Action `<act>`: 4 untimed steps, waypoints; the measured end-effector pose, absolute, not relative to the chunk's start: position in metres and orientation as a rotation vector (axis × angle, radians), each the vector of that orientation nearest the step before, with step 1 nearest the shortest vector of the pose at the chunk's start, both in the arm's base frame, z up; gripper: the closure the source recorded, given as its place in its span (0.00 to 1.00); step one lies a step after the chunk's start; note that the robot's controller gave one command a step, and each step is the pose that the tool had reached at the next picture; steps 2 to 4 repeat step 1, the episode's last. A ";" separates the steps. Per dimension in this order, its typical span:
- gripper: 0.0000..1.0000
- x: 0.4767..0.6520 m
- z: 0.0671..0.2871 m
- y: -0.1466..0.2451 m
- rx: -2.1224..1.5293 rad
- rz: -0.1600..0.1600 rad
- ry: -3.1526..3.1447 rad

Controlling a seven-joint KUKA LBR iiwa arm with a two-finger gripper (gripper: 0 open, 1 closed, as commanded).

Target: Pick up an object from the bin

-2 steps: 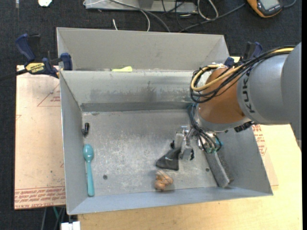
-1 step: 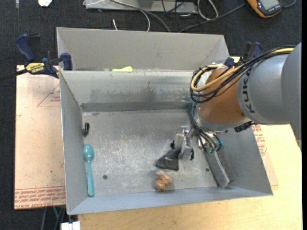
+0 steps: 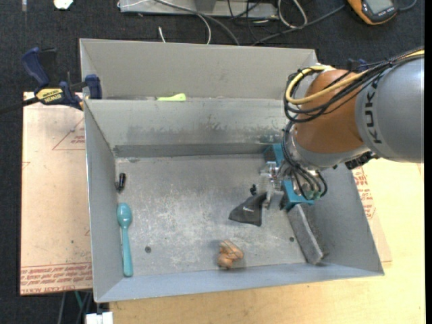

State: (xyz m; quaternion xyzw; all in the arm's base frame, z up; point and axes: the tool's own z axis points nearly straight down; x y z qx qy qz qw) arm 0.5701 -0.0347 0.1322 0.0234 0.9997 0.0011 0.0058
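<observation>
1. Looking down on the grey metal bin [image 3: 202,123], we see a scuffed, scratched floor closed in by sloping walls.
2. The arm [image 3: 401,110] comes in from the right with an orange cover [image 3: 331,117] at its wrist. The gripper [image 3: 265,196] sits low over the floor, right of the bin's middle.
3. We cannot tell whether the gripper is wide or narrow, nor whether it holds anything.
4. A dark grey wedge-shaped thing [image 3: 246,212] lies on the floor just below and left of the gripper in this view. We cannot say whether it touches the gripper or merely lies beside it.
5. A long grey bar [image 3: 307,238] lies along the right wall, near the gripper.
6. A brown lumpy thing [image 3: 230,254] rests close to the front wall, apart from the wedge.
7. Well apart, by the left wall, lies a teal spoon [image 3: 125,238], with a small black thing [image 3: 121,181] above it.
8. Around the bin we see a dark floor [image 3: 101,12]. Loose cables [image 3: 290,20] and an orange-and-black device [image 3: 369,2] lie at the top.
</observation>
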 end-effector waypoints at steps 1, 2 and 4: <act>1.00 0.568 0.201 -0.016 0.003 0.003 3.132; 1.00 0.568 0.201 -0.016 0.003 0.003 3.132; 1.00 0.568 0.201 -0.016 0.003 0.003 3.132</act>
